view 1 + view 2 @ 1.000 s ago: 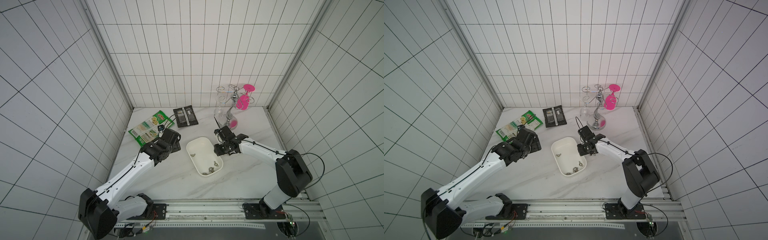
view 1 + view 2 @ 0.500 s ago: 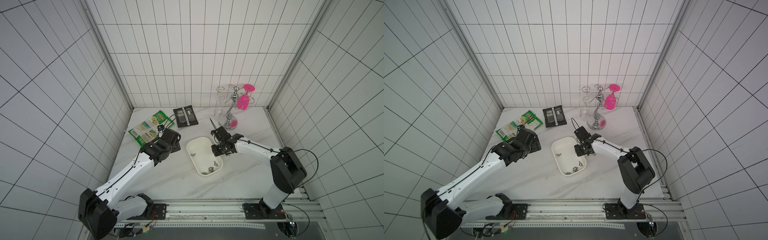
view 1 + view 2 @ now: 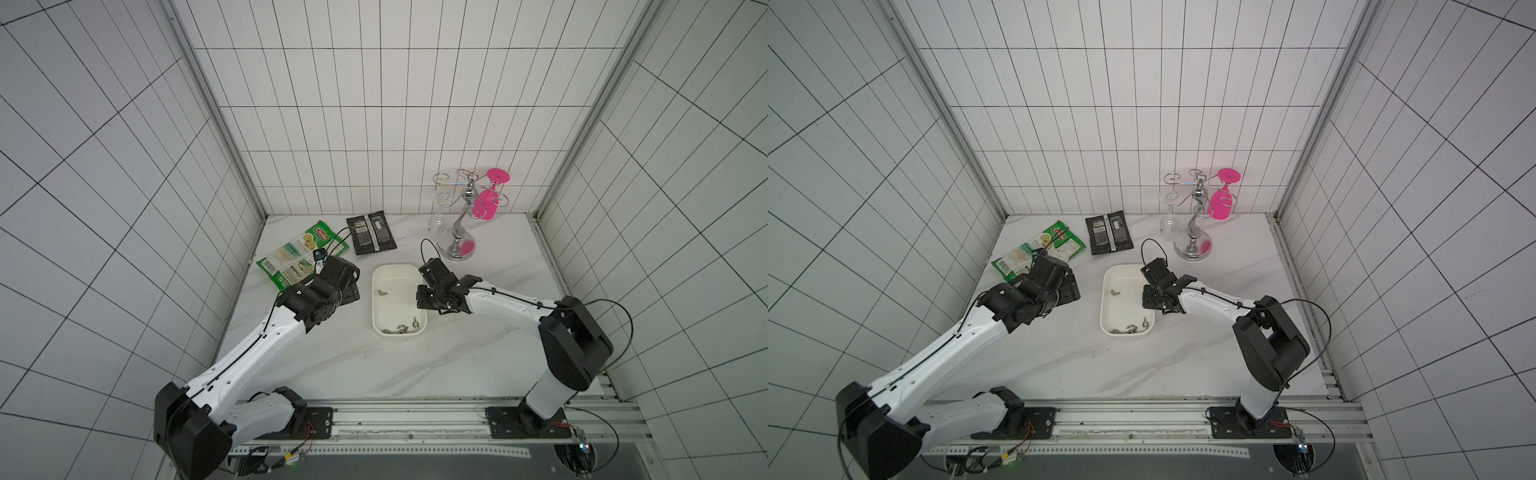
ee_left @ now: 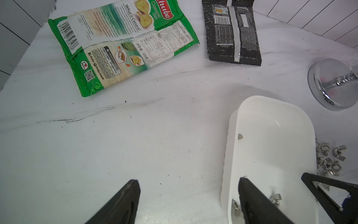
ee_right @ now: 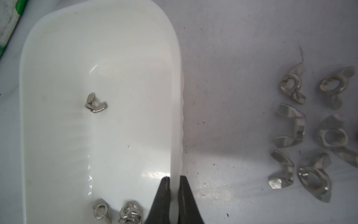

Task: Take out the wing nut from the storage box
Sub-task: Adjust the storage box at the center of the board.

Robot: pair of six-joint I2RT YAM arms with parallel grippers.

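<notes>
The white storage box (image 3: 395,278) (image 3: 1121,278) lies mid-table. One wing nut (image 5: 95,105) (image 3: 382,293) sits alone inside it, and a few more cluster at the near end (image 5: 127,213) (image 3: 401,330). My right gripper (image 5: 174,177) (image 3: 420,297) is shut on the box's right wall (image 5: 175,116), one finger inside and one outside. My left gripper (image 4: 188,180) (image 3: 353,291) is open and holds nothing. It hangs well above the table, just left of the box.
Several loose wing nuts (image 5: 310,135) (image 4: 327,161) lie on the table right of the box. Behind it are a green snack packet (image 3: 301,253), a black packet (image 3: 371,238) and a chrome glass rack (image 3: 461,232) holding a pink glass (image 3: 486,203) and a clear glass (image 3: 438,224).
My right gripper has shifted a little left to the box and shut on its right wall. The left arm has not moved.
</notes>
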